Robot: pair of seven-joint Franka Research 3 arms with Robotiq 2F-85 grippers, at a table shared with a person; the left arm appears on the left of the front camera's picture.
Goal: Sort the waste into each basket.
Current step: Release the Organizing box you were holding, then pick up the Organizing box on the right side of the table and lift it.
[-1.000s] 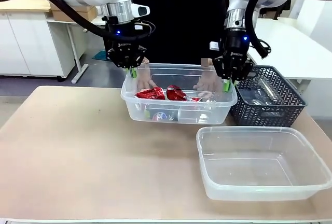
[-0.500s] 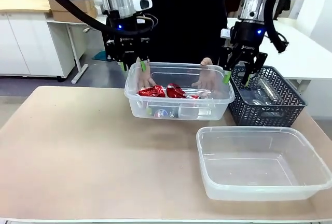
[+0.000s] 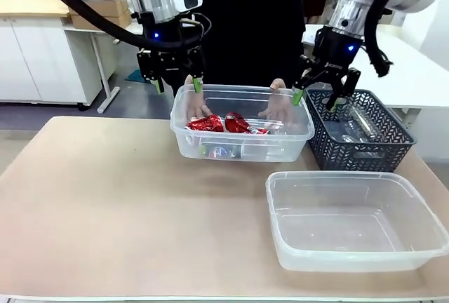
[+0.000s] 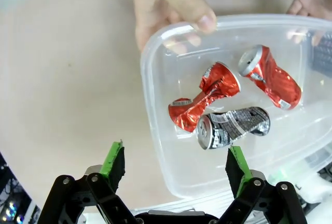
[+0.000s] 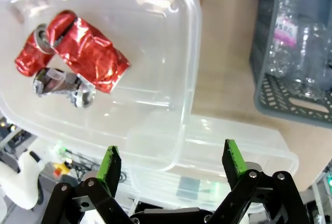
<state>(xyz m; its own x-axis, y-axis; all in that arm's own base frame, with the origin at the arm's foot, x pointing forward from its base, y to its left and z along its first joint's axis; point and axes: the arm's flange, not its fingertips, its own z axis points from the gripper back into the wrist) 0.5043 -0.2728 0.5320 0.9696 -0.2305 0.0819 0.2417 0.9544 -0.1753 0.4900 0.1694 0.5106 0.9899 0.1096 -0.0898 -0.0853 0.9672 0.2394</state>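
A clear basket point(image 3: 280, 150) at the table's far middle holds crushed waste cans: two red cans point(image 4: 205, 95) point(image 4: 271, 77) and a silver-black one point(image 4: 233, 125). A person's hands point(image 3: 197, 109) grip its far rim. My left gripper point(image 3: 178, 86) hangs open just above its left end, and my right gripper point(image 3: 316, 99) hangs open above its right end. Neither touches it. The second clear basket point(image 3: 330, 175) sits empty at the front right. Clear plastic bottles point(image 5: 290, 32) lie in a dark lattice basket point(image 3: 382, 150).
The dark lattice basket stands at the far right, close against the tub with the cans. The person stands right behind the table's far edge. The left half and front of the tabletop point(image 3: 112, 205) are bare wood.
Both grippers have risen off the ends of the can tub's rim and spread wider. The tub is still in the person's hands.
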